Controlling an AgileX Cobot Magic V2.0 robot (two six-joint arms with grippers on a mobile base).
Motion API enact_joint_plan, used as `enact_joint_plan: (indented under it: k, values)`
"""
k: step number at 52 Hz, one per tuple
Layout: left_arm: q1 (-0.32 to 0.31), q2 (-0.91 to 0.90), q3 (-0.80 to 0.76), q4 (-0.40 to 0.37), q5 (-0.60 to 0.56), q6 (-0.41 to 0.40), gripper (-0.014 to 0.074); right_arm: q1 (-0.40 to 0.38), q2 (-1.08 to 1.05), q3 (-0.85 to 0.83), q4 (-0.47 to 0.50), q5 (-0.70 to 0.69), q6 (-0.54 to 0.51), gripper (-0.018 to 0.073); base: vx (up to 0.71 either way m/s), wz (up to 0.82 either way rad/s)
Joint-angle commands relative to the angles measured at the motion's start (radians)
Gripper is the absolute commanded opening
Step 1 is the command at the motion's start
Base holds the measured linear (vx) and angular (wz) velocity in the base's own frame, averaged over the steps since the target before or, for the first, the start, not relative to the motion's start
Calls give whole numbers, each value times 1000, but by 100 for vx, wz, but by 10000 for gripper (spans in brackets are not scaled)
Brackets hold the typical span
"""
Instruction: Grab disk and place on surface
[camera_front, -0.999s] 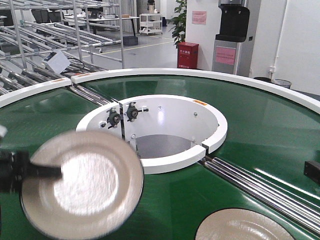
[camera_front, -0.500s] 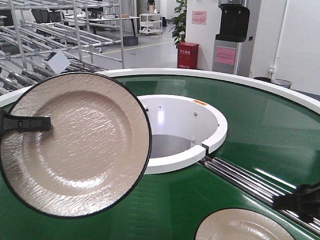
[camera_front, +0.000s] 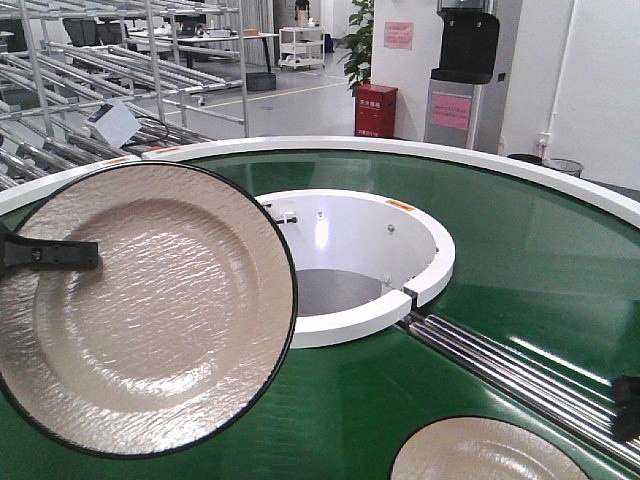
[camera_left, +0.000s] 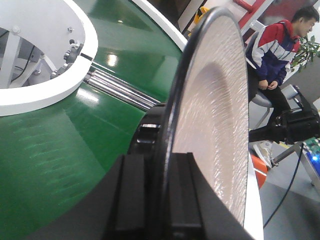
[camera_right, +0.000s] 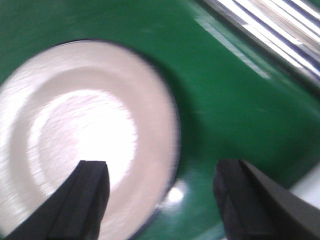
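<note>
green belt, front view: the belt (camera_front: 520, 240) curves round a white ring (camera_front: 425, 275), with metal rollers (camera_front: 500, 365) cutting across it.
plate, front view: beige plate (camera_front: 150, 320) with a dark rim, up off the belt on the left and tipped so its face looks at the camera. so the disk is in the air, not set down anywhere.
left gripper, front view: the left gripper (camera_front: 85, 254) comes in from the left edge, one black finger lying across the plate's face near the rim.
second plate, front view: a second plate (camera_front: 480, 452) lies flat on the belt at bottom right.
left wrist view: plate seen edge-on, rim sandwiched between the two black fingers (camera_left: 131, 195), so that gripper is clamped on the plate, at the rim only. a person (camera_left: 272, 55) sits beyond the belt.
right wrist view: blurry. the right gripper (camera_right: 167, 200) has its fingers wide apart, holding nothing, hovering over the second plate.
drop-off spot: the dark table surface doesn't show in any view, so can't say how far off it is.
what could go wrong: my guess, a rim-only pinch on a smooth plate held nearly upright means it can swivel or slide out if the arm swings fast. set it down tilted like this and it lands on its edge, then rolls or chips. needs levelling first, imo.
</note>
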Motion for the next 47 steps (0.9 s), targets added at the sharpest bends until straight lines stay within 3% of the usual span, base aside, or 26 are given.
enact_joint_plan:
  k: [1, 5, 13, 19, 26, 38, 47]
  values:
    - [-8, -40, -35, -146, 8, -18, -2, -102, 19, -34, 66, -31, -45, 493, 0, 0]
    - [-8, -40, -35, -146, 8, -18, -2, -139, 66, -34, 138, -33, -123, 493, 0, 0]
    - [-8, -40, -35, -144, -8, -18, -2, -137, 169, -34, 280, -41, -318, 493, 0, 0]
    - [-8, -39, -35, -142, -12, -18, -2, -137, 231, -34, 344, -43, -401, 493, 0, 0]
    - [-8, -39, -35, -141, -24, -29, -2, -137, 288, -38, 381, -43, -449, 493, 0, 0]
    - [-8, -39, -35, -141, -39, -49, -2, -137, 379, -40, 534, 22, -601, 493, 0, 0]
    - [-8, -39, -35, -109, -64, -73, -2, -136, 447, -40, 599, 57, -648, 493, 0, 0]
